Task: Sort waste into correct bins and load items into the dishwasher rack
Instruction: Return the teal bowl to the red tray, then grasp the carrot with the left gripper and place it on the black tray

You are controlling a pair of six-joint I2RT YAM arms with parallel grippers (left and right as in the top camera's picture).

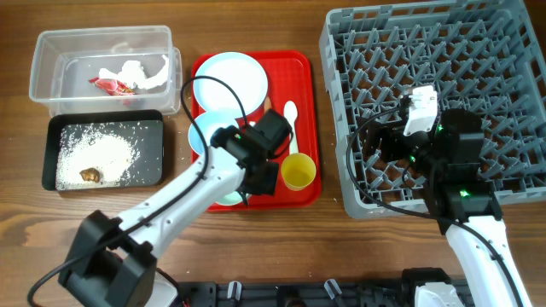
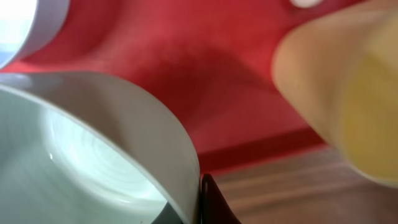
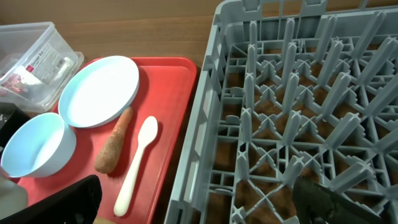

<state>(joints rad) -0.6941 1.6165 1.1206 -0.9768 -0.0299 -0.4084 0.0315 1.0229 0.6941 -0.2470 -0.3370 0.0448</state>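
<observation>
Far-left corner of the table (image 1: 26, 230): clear tub (image 1: 47, 77) holding crumpled white paper (image 1: 141, 75) and a red wrapper (image 1: 111, 84). The right wrist view shows a printed sticker on the tub wall, text too small to read. Just nearer, along the left edge: black tray (image 1: 153, 124) with white rice grains (image 1: 98, 153) and a small brown lump (image 1: 90, 175).

Table middle: red serving tray (image 1: 303, 85). On it are the pale blue plate (image 1: 230, 81), the white spoon (image 1: 290, 115), and the yellow cup (image 1: 299, 172) at its near-right corner. The left arm half covers the light blue bowl (image 3: 37, 146). The sausage stick (image 3: 115, 140), lying between plate and spoon, shows whole only in the right wrist view. The mint green bowl (image 2: 93, 155) is mostly hidden under the arm overhead.

Left end effector (image 1: 263, 175) is low over the mint bowl. One dark finger (image 2: 211, 202) sits right against the outside of the rim and the other is right beside it, but can't tell if it's clamped. The cup is a blur in that view.

Right edge: grey dishwasher rack (image 1: 444, 51), with no dishes seen among the pegs and its far-right corner cut off. Right end effector (image 3: 193, 186) hangs over the rack's left side, jaws spread wide, holding nothing.
</observation>
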